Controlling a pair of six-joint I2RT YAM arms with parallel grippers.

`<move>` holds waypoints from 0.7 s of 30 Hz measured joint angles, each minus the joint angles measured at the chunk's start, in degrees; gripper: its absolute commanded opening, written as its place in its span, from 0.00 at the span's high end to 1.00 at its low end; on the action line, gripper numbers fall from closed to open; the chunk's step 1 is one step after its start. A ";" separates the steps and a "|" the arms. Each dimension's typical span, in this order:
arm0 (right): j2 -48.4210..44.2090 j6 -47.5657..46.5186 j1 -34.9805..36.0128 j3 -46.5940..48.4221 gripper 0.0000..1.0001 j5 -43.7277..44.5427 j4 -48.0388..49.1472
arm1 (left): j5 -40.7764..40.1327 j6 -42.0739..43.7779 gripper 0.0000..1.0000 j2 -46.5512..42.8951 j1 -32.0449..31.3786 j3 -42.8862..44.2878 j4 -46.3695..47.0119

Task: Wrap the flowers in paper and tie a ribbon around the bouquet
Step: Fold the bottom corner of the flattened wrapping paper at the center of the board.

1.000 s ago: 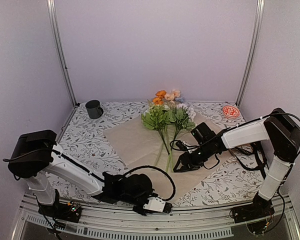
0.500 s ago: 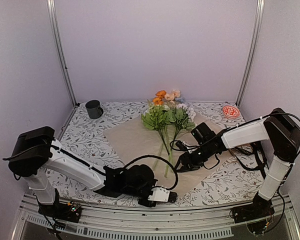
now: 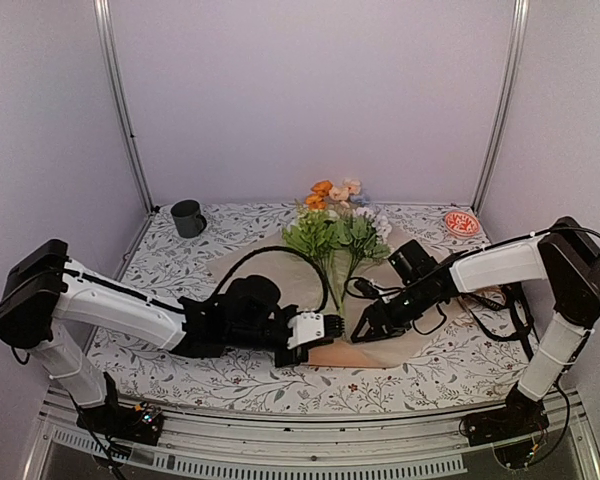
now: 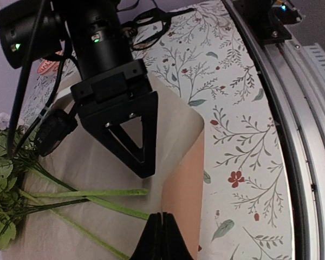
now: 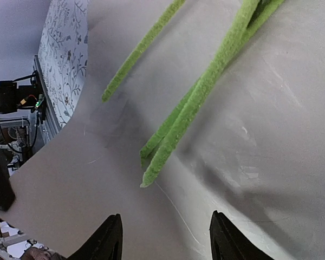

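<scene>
The flowers [image 3: 335,215] lie on the peach-orange paper [image 3: 265,275], blooms at the far side, and their green stems [image 3: 329,292] point toward me. My left gripper [image 3: 331,327] is shut on the paper's near corner [image 4: 163,208]. The corner is lifted and folded over, so the peach underside [image 4: 187,179] shows beside the stem ends [image 4: 97,194]. My right gripper [image 5: 165,230] hovers open just above the paper, short of the stem tips [image 5: 151,173]. It stands close to the left one. The ribbon lies on the table beside the right arm.
A dark mug [image 3: 188,217] stands at the back left and a red dish [image 3: 461,223] at the back right. The floral table cover [image 4: 244,124] runs to a metal rail [image 4: 298,141] along the near edge. The dark ribbon trails beside the right arm [image 3: 490,265].
My left gripper has closed on the paper's near corner and carried it up from the near edge toward the stems, folding the sheet over. The right gripper has barely shifted.
</scene>
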 measured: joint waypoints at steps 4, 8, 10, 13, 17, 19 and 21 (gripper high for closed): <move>-1.99 -3.04 -2.38 0.87 0.39 -3.06 -0.57 | 2.43 -1.49 1.00 0.13 4.68 0.72 0.35; -4.17 -6.69 -3.10 1.42 0.33 -7.34 0.07 | 4.92 -2.01 1.00 2.23 8.11 3.67 0.42; -4.74 -8.33 -3.08 1.64 0.30 -10.01 1.22 | 6.29 -2.25 1.00 3.76 10.08 5.68 0.33; -4.55 -10.34 -3.08 2.19 0.29 -13.44 3.19 | 8.44 -2.23 1.00 5.97 12.87 8.63 -0.07; -1.64 -11.89 -3.21 4.35 0.29 -16.22 4.66 | 10.47 -1.73 1.00 9.38 15.02 12.96 -1.11; -0.11 -12.37 -3.72 4.81 0.29 -17.09 5.31 | 11.43 -1.40 1.00 10.86 15.76 14.78 -2.12; 0.59 -12.70 -4.52 4.81 0.29 -17.86 5.31 | 12.24 -1.09 1.00 12.28 16.39 16.55 -3.30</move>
